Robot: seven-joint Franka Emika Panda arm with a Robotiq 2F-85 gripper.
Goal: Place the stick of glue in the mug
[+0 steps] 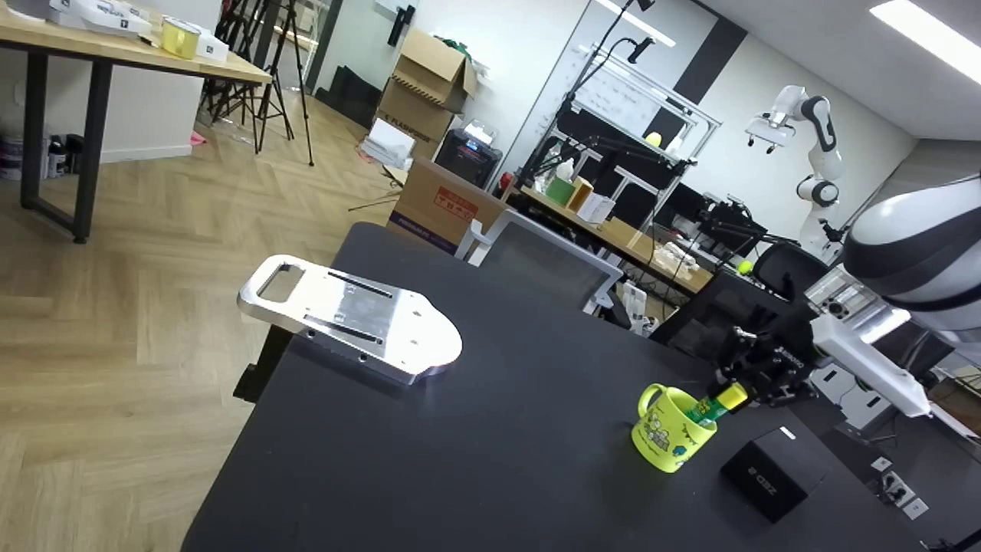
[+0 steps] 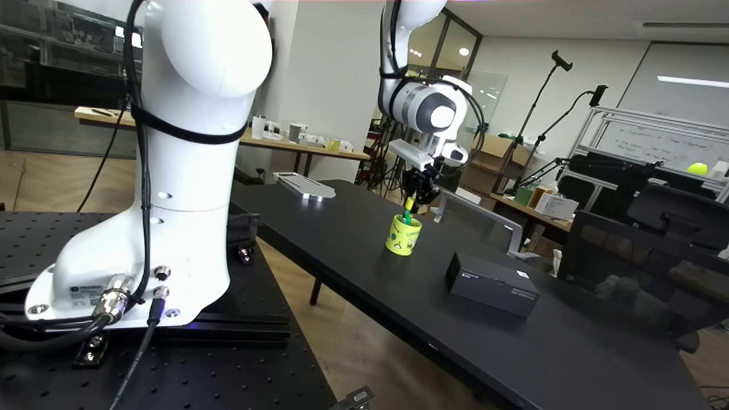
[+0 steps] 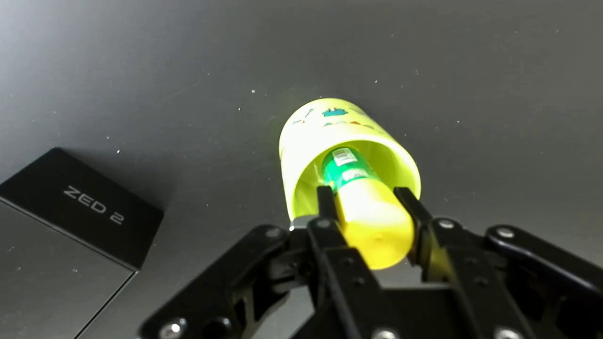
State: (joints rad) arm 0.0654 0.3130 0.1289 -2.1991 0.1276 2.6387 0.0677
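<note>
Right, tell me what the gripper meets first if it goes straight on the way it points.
Most likely the lime-yellow mug: the gripper points at its mouth, where the glue stick reaches in. Depth leaves unclear whether rim or inner wall comes first.

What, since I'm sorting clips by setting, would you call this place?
Probably a robotics lab: a white jointed robot arm stands in the background, a white rectangular board carries handwriting, and a black perforated plate bears the nearer arm's rounded white base.

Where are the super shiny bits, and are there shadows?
In the wrist view, glare whitens patches of the glue stick and mug, and a dim shadow lies beside the black box; in an exterior view, the silver plate gleams and a ceiling light glows.
</note>
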